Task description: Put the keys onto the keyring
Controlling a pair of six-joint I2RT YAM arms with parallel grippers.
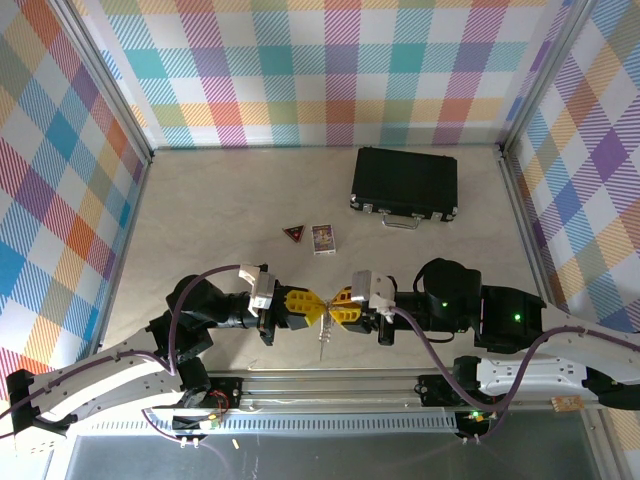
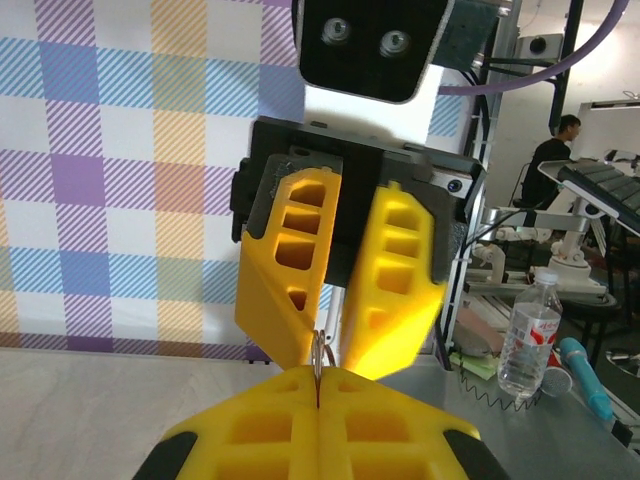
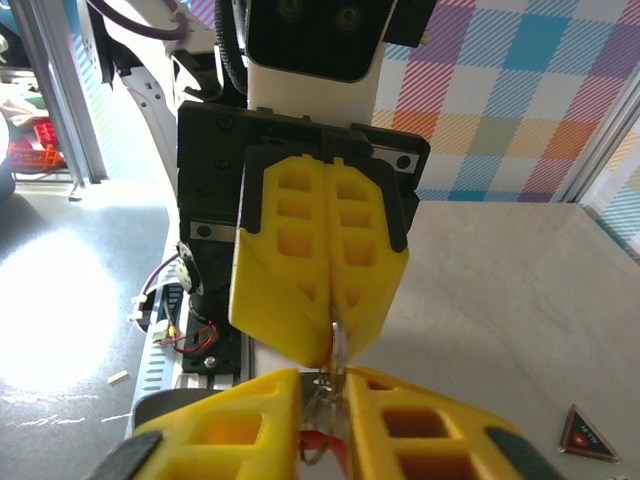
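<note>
Pastel-checked walls [image 1: 330, 70] round a pale bench [image 1: 220, 200]. From above: black case [image 1: 405, 185] at back right, badge [image 1: 293, 233] and small card [image 1: 323, 238] side by side near the middle, well apart from the case. Nearer the front edge, left tool [image 1: 316, 305] and right tool [image 1: 337, 303] tip to tip above the bench, keyring [image 1: 325, 318] between them, chain [image 1: 322, 345] dangling below.

Left wrist: own yellow fingers [image 2: 250, 440] pressed shut, thin metal edge of keyring pinched in the seam and poking up. Facing them, right tool's fingers slanting in to meet at the same metal.

Right wrist: own fingers [image 3: 430, 425] drawn in to a narrow gap, closing on keys [image 3: 318, 442], red tag low in the gap, metal bits above. Opposite, left tool clamped closed, keyring hanging from its tip. Badge on the bench at lower right.
</note>
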